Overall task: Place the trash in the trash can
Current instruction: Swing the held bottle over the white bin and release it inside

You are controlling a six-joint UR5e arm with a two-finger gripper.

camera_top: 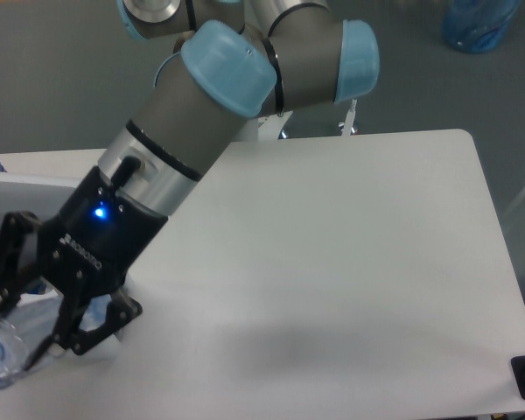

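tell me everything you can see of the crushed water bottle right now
The crushed water bottle is clear, crumpled plastic, seen at the lower left edge of the picture. It lies roughly sideways, one rounded end toward the bottom-left corner. The tool is closed around it, black fingers on either side, holding it off the table in front of the white trash can. The tool hides much of it; no label shows.
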